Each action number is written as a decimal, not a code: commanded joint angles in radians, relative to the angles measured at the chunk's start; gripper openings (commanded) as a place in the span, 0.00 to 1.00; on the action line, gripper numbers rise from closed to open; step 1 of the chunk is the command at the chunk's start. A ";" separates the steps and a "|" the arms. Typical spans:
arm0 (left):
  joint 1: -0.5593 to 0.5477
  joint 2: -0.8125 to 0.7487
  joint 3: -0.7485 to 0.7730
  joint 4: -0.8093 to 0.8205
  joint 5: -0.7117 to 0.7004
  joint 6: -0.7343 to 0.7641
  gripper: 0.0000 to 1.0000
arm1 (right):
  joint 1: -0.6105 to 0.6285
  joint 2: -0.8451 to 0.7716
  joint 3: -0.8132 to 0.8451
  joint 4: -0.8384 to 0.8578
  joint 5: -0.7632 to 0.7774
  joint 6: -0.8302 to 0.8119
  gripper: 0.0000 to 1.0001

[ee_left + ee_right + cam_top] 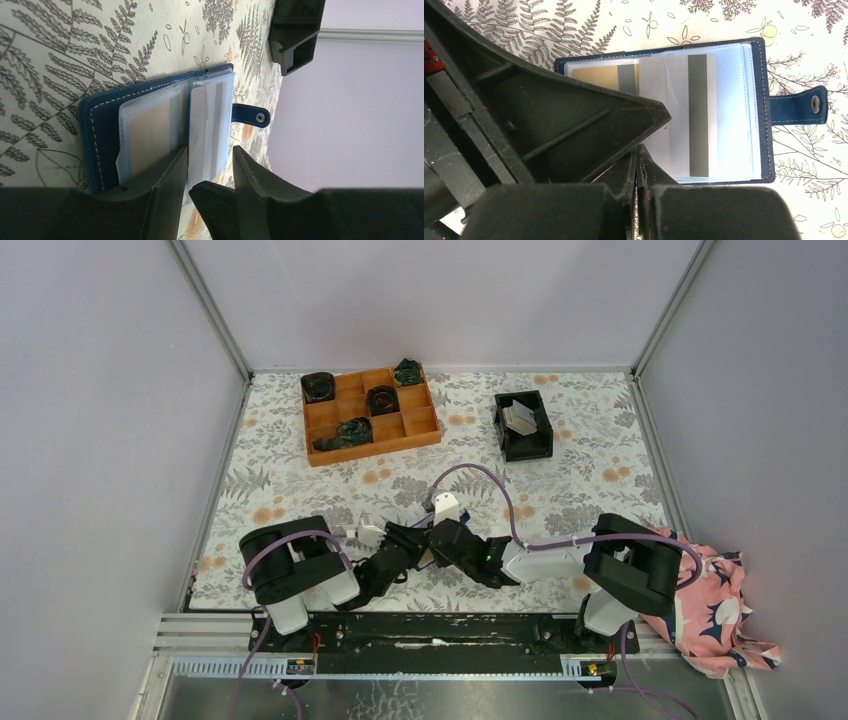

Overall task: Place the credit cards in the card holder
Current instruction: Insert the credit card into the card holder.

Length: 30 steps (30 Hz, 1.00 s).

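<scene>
Navy card holder [744, 110] lies open, striped card [696, 110] sleeved.

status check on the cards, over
Left gripper open, straddling the open card holder. Right gripper shut on a grey-striped card over its sleeves. Nothing in the way.

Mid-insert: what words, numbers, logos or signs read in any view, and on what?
No text can be read in any view.
white card: only a plain grey stripe.
gold card: only a grey stripe where it shows.
card holder: no brand or stamp visible.
cards in the black bin: too small to tell.
</scene>
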 commanded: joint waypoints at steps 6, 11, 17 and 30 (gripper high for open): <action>-0.005 0.017 -0.034 -0.223 0.016 0.076 0.47 | 0.008 -0.070 0.016 0.048 -0.010 -0.010 0.00; -0.005 0.019 -0.056 -0.157 0.017 0.085 0.47 | 0.008 -0.054 0.017 0.067 -0.063 0.013 0.00; 0.003 0.012 -0.083 -0.062 0.035 0.106 0.49 | 0.016 -0.032 0.001 0.109 -0.083 0.026 0.00; 0.017 -0.017 -0.081 -0.033 0.095 0.130 0.50 | 0.049 0.032 0.009 0.142 -0.067 0.020 0.00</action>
